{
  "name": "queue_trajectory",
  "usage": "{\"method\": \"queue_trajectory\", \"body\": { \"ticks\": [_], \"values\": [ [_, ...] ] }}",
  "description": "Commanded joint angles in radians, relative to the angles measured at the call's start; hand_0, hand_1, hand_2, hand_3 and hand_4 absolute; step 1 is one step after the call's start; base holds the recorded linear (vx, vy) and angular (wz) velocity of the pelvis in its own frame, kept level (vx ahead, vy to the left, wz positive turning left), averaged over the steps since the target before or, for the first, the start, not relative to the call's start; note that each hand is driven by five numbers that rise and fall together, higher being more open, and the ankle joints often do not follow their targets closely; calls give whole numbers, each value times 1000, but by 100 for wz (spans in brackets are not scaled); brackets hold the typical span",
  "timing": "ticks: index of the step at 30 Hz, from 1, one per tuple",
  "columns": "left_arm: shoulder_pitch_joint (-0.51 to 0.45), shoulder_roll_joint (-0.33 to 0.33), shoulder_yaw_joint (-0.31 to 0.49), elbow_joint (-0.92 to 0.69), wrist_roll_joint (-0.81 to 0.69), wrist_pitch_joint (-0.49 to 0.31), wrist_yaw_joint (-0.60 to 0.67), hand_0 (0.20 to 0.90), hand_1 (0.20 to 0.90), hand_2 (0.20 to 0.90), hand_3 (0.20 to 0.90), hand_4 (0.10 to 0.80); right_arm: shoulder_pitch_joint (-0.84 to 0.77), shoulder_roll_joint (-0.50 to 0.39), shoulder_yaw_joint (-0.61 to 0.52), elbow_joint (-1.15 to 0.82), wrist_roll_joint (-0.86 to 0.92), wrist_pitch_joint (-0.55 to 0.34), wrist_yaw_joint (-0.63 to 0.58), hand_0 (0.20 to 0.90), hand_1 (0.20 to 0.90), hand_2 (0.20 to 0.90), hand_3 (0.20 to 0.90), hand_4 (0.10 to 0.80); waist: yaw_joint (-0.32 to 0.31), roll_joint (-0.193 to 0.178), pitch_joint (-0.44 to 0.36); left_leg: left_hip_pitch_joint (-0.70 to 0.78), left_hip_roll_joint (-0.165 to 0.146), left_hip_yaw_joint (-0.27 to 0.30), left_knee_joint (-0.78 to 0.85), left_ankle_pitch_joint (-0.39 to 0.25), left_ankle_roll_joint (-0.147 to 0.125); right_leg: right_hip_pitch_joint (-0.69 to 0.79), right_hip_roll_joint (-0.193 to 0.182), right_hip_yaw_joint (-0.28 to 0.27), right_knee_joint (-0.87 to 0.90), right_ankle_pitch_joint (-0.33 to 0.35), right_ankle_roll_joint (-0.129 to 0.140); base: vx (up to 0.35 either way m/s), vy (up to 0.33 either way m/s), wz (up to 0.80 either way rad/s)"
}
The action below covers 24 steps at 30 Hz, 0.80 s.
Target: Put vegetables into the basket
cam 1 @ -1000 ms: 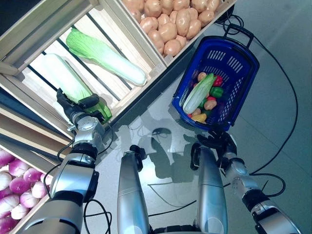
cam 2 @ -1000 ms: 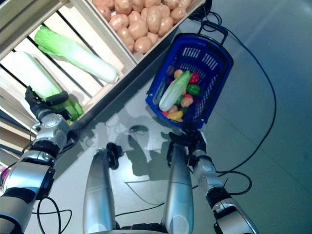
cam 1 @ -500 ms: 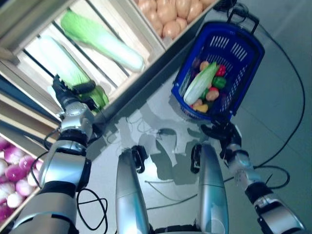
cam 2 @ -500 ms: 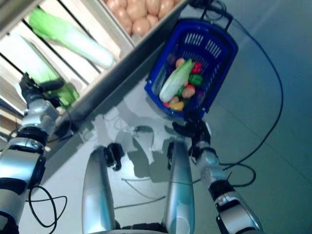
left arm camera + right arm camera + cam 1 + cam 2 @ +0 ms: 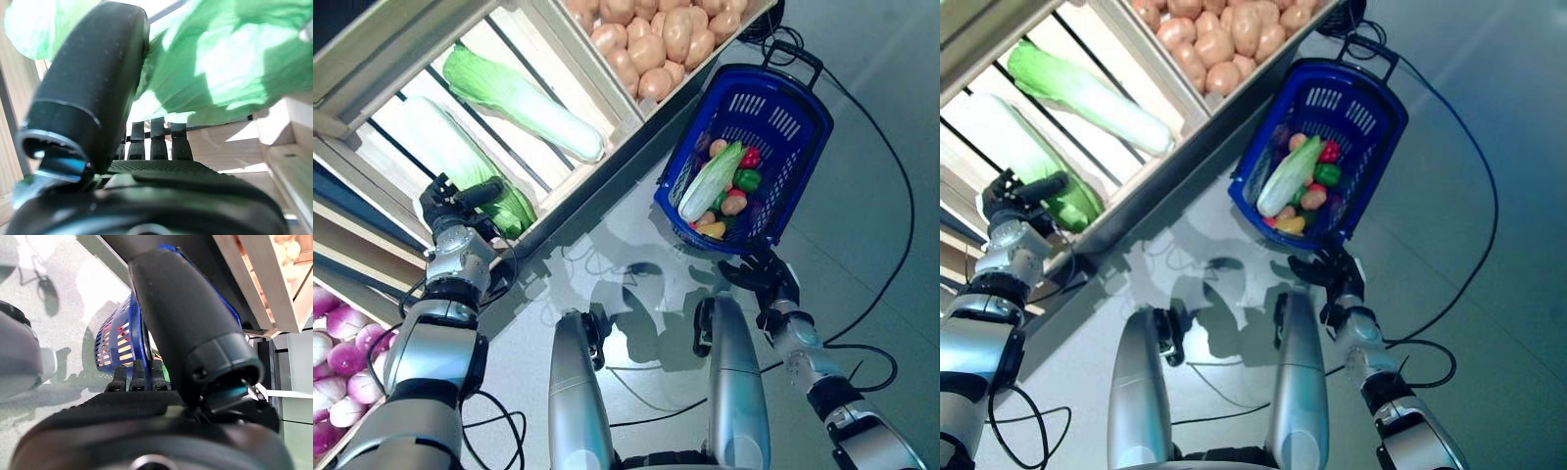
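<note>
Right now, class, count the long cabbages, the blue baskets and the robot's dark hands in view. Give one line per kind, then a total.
Cabbages: 3 (upper crate cabbage, lower crate cabbage, basket cabbage)
Blue baskets: 1 (blue basket)
Hands: 2 (left hand, right hand)
Total: 6

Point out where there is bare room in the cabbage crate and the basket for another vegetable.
Crate: bare slats show between the two cabbages, and past the upper one's white end. Blue basket: its handle end is bare mesh; the end nearest the right hand is crowded with vegetables.
</note>
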Motion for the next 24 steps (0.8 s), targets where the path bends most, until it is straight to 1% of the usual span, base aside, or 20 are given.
{"method": "queue_trajectory", "body": {
  "ticks": [1,6,7,8,12,14,16,19,22,24],
  "values": [
    [76,-29,-15,-60,6,-33,-44,300,300,300,300,400,17,7,-31,-57,30,-87,6,900,900,900,900,800,-17,16,-89,128,12,37,-173,43,15,138,-23,2,-120,33,-36,88,-1,-1],
    [154,-23,15,-112,34,-66,-50,300,300,300,300,400,76,14,-52,-65,19,-101,15,900,900,900,900,800,-14,26,-143,256,6,58,-293,83,21,258,-26,-7,-208,55,-43,78,-10,-4],
    [178,-23,23,-137,42,-73,-51,300,300,300,300,400,100,20,-56,-72,11,-109,14,900,900,900,900,800,-12,30,-162,293,4,69,-355,127,32,291,-24,-13,-257,93,-50,0,0,0],
    [190,-24,27,-148,47,-73,-53,300,300,300,300,400,110,24,-57,-75,9,-112,12,900,900,900,900,800,-11,30,-167,311,3,71,-373,133,33,309,-23,-15,-270,96,-50,45,-23,3],
    [261,-44,53,-209,83,-102,-63,300,300,300,300,400,173,60,-72,-92,-15,-132,-5,900,900,900,900,800,1,33,-221,441,-13,82,-508,176,39,444,-30,-45,-390,126,-41,130,-21,2],
    [296,-57,66,-241,102,-107,-59,300,300,300,300,400,198,76,-77,-99,-23,-130,-9,900,900,900,900,800,7,37,-256,506,-24,87,-574,195,40,517,-25,-60,-469,145,-37,162,-25,3],
    [334,-79,78,-273,134,-124,-48,300,300,300,300,400,226,92,-79,-113,-29,-132,-1,900,900,900,900,800,12,41,-286,574,-27,93,-647,221,38,593,-22,-81,-553,168,-32,157,-34,9],
    [375,-98,92,-298,171,-151,-47,300,300,300,300,400,246,110,-80,-142,-33,-127,13,900,900,900,900,800,15,45,-318,644,-33,103,-732,256,33,665,-17,-100,-645,196,-25,129,-28,1],
    [422,-117,97,-334,209,-192,-43,300,300,300,300,400,261,128,-81,-174,-33,-124,17,900,900,900,900,800,21,53,-353,721,-47,116,-847,306,28,751,-1,-122,-778,240,-17,103,-28,-7],
    [437,-124,99,-349,217,-210,-44,300,300,300,300,400,267,133,-83,-189,-30,-123,22,900,900,900,900,800,21,55,-362,750,-52,120,-891,324,24,784,5,-130,-829,256,-13,79,-21,3]
  ]
}}
